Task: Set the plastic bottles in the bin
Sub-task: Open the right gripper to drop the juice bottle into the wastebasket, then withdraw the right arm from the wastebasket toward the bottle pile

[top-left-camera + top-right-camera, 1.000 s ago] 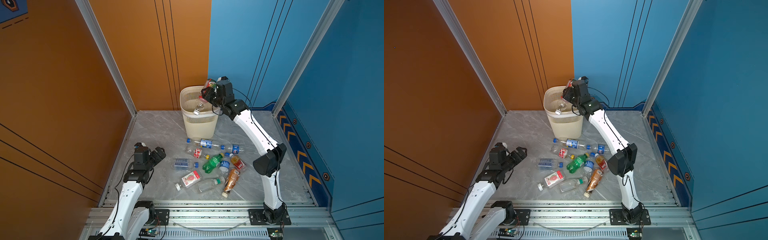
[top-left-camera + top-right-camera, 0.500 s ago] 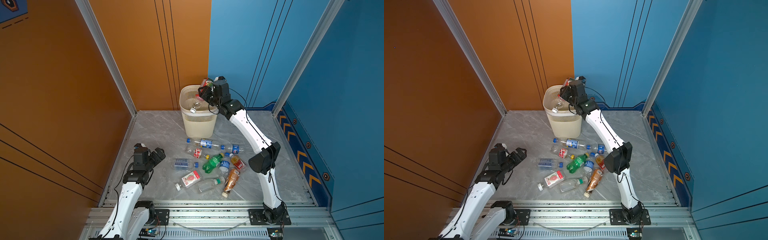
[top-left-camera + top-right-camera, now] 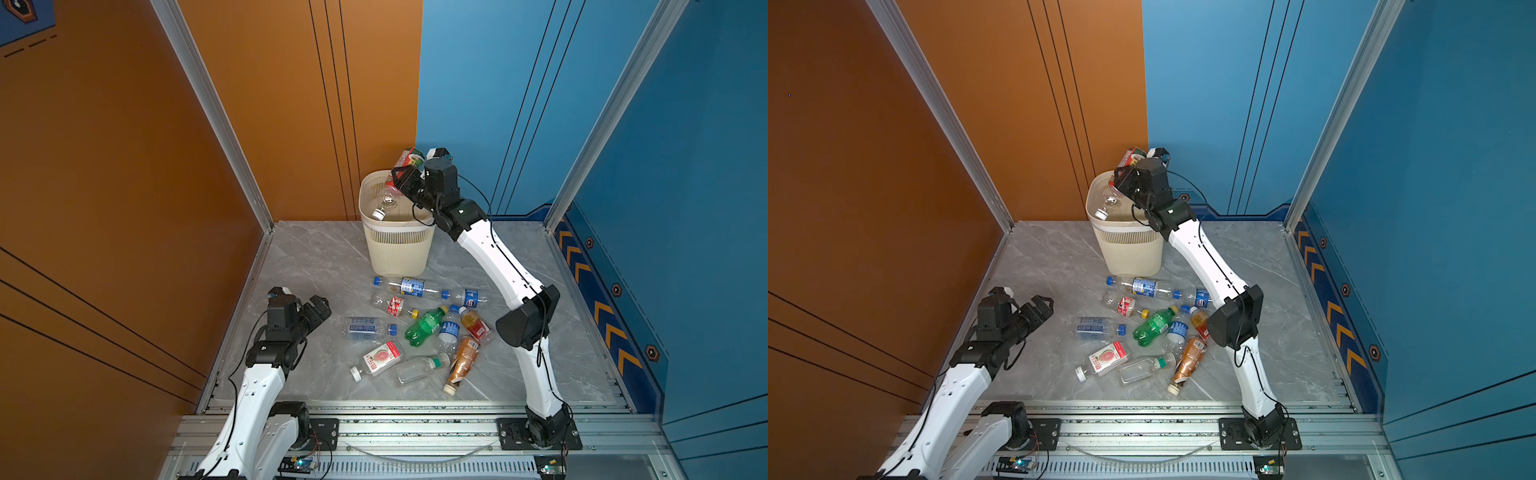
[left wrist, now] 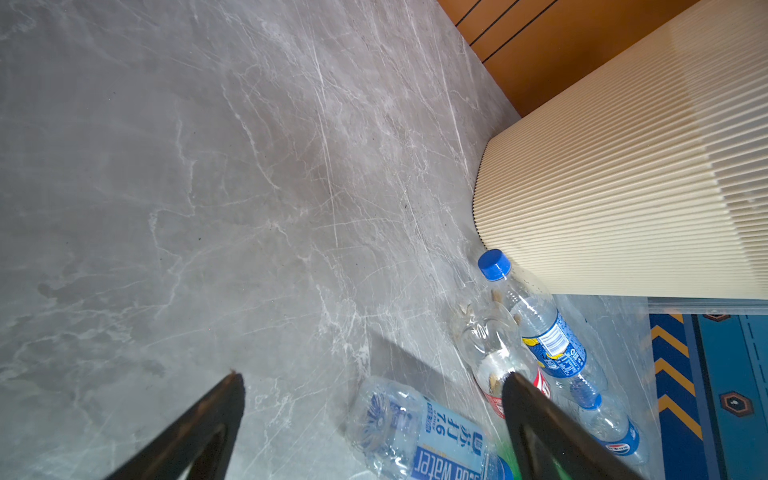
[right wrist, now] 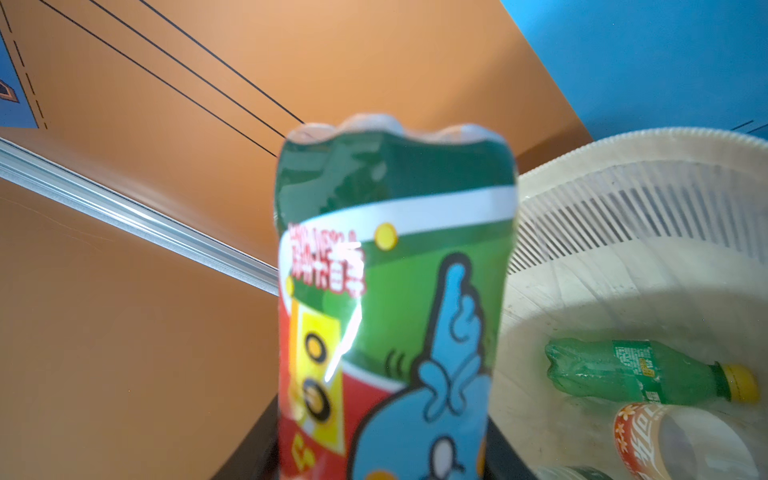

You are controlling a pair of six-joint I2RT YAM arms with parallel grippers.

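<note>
Your right gripper [image 3: 404, 183] has carried its load leftward along the far rim of the bin [image 3: 397, 249] over the last second, while your left gripper [image 3: 318, 309] has stayed put, low over the near-left floor. The right jaws are clamped on the held bottle [image 3: 412, 158]; the left ones stand wide with nothing between them.

Both top views show the held bottle from the side. Its long axis is tilted, base up toward the far wall. The clear neck with a white cap appears to be its lower end, hanging over the bin's mouth.

The right wrist view gives you what the top views hide: the green-and-red label [image 5: 395, 291] close up (slightly blurred). Down inside the bin a green bottle [image 5: 636, 374] with a yellow cap lies beside an orange-labelled bottle [image 5: 648, 440].

The left wrist view shows the bin's slatted wall, with a blue-capped bottle [image 4: 540, 332] lying just beside its foot. A soda water bottle [image 4: 424, 436] lies on the floor past the open fingertips.

About ten scattered bottles [image 3: 424, 326] lie on their sides near of the bin, pointing every way.

All this sits on a grey marbled floor [image 3: 316, 266]. An orange wall [image 3: 291, 104] stands left and far, a blue wall [image 3: 519, 104] far and right. An aluminium rail [image 3: 415, 424] at the near edge carries both arm bases.
</note>
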